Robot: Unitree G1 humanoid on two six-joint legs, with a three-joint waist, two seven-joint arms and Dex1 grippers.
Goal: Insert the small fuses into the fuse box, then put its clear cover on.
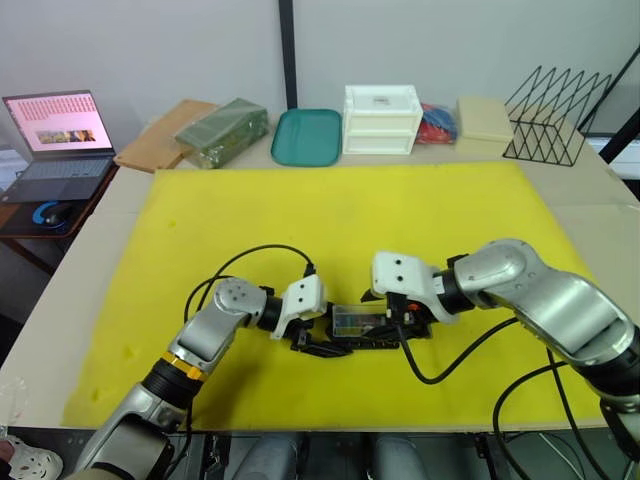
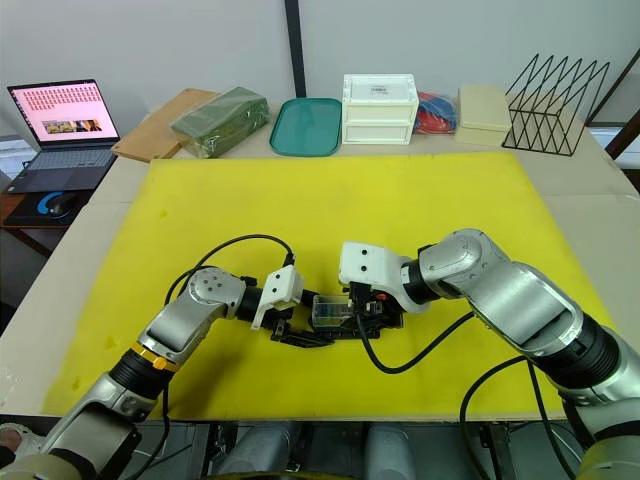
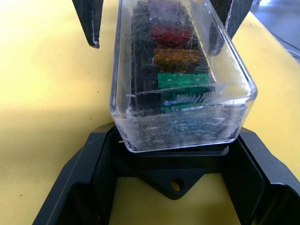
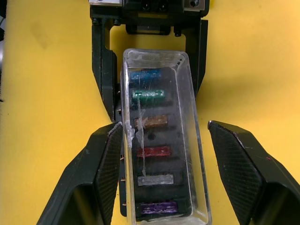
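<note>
The black fuse box (image 3: 176,177) lies at the near middle of the yellow mat (image 1: 340,220). The clear cover (image 4: 161,136) sits over it. Through the cover I see the small fuses in a row in their slots: teal (image 4: 146,75), green (image 4: 149,95), brown (image 4: 152,122), red (image 4: 153,151), grey (image 4: 154,179), purple (image 4: 158,206). My left gripper (image 1: 325,340) holds the box's base end between its fingers (image 3: 89,164). My right gripper (image 4: 164,125) is open astride the other end, with one finger (image 4: 110,154) against the cover and the other standing off.
Along the table's back edge stand a wooden board (image 1: 160,135), a green box (image 1: 222,130), a teal tray (image 1: 305,137), a white drawer box (image 1: 381,120), a beige box (image 1: 485,118) and a black wire rack (image 1: 550,115). A laptop (image 1: 60,135) sits far left. Cables loop over the mat by both arms.
</note>
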